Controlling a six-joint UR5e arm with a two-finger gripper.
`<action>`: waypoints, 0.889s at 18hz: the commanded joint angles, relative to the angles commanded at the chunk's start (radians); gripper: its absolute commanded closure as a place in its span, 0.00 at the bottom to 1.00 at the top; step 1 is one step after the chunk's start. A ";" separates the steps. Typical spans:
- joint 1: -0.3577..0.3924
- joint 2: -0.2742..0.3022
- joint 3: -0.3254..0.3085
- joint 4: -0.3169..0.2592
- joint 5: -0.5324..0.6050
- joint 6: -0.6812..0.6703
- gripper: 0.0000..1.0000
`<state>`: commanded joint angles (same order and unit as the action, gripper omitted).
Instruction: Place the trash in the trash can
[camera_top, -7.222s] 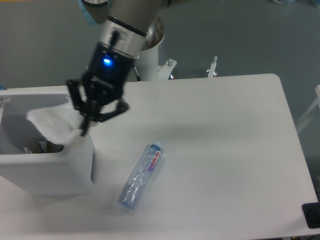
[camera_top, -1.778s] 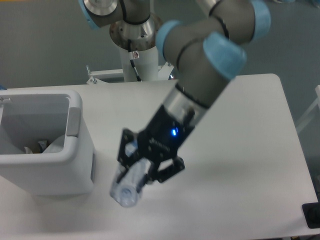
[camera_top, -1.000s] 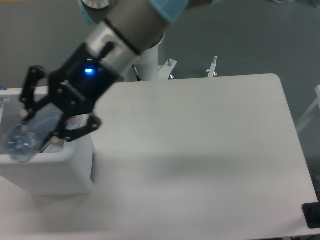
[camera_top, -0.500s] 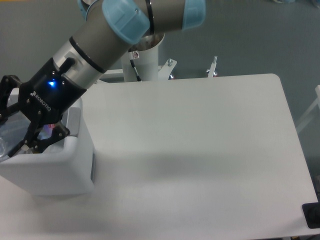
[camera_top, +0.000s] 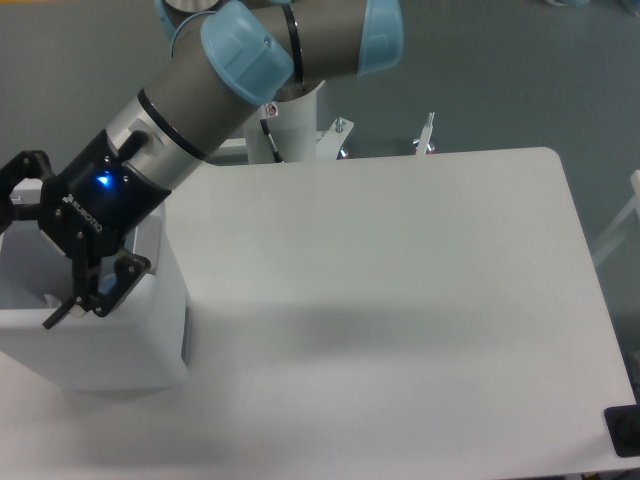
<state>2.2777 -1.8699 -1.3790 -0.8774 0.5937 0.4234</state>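
White boxy trash can (camera_top: 150, 345), thick rim; pincer (camera_top: 35, 262) spread above.

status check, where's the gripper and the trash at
Gripper open over the trash can, nothing between its fingers. No bottle or wrapper on the table. Bin contents mostly hidden by the arm.

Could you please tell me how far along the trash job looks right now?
It looks nearly finished. The table shows no wrapper or bottle, so both pieces seem to have gone into the bin, though its inside is mostly hidden by the arm. In hand: nothing; the end effector hangs over the bin opening with its fingers spread and empty. Left: probably only pulling the arm away and checking the bin's contents.
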 joint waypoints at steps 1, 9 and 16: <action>0.031 -0.002 -0.003 0.000 0.002 -0.002 0.00; 0.291 -0.009 -0.123 0.002 0.005 0.162 0.00; 0.358 -0.017 -0.181 -0.002 0.344 0.368 0.00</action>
<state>2.6354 -1.8868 -1.5600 -0.8790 0.9381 0.7913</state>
